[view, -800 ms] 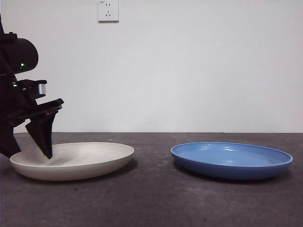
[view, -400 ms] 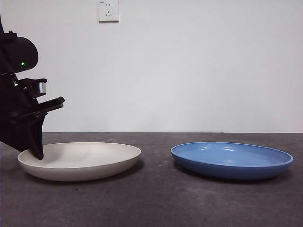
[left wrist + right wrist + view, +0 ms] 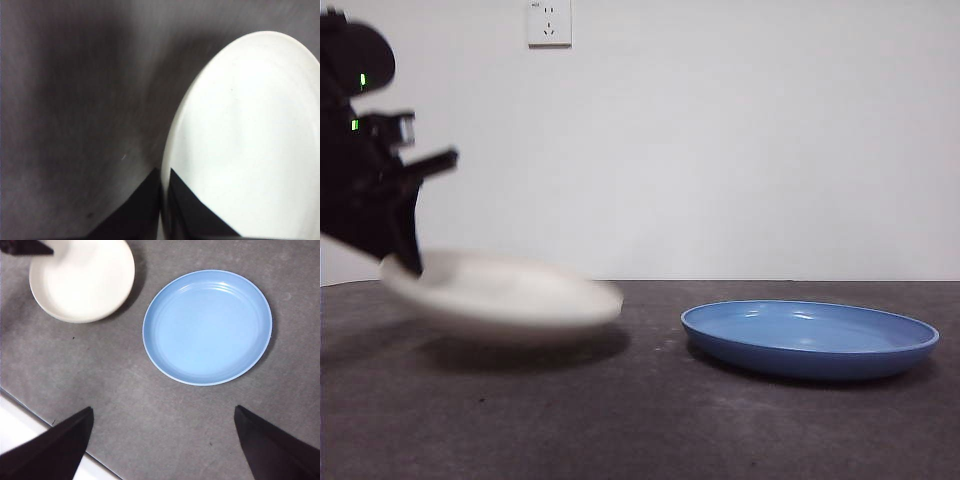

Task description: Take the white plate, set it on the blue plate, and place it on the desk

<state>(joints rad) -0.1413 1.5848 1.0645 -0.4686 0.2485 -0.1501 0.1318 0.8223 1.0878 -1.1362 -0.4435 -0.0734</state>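
The white plate (image 3: 510,295) hangs tilted a little above the desk (image 3: 650,420) at the left, blurred by motion, its shadow below it. My left gripper (image 3: 408,262) is shut on its left rim. In the left wrist view the jaws (image 3: 165,200) pinch the edge of the white plate (image 3: 250,140). The blue plate (image 3: 810,335) lies flat on the desk at the right, apart from the white one. High above, my right gripper (image 3: 164,410) stands open over bare desk, with the blue plate (image 3: 207,325), the white plate (image 3: 82,280) and the left gripper (image 3: 25,246) in its view.
A white wall with a power socket (image 3: 548,22) stands behind the desk. The desk's pale front edge (image 3: 20,425) shows in the right wrist view. Bare desk lies between the two plates and in front of them.
The left gripper has risen with the white plate's rim in its jaws. The plate, which lay on the desk, is now off it and tilted. The blue plate has not moved.
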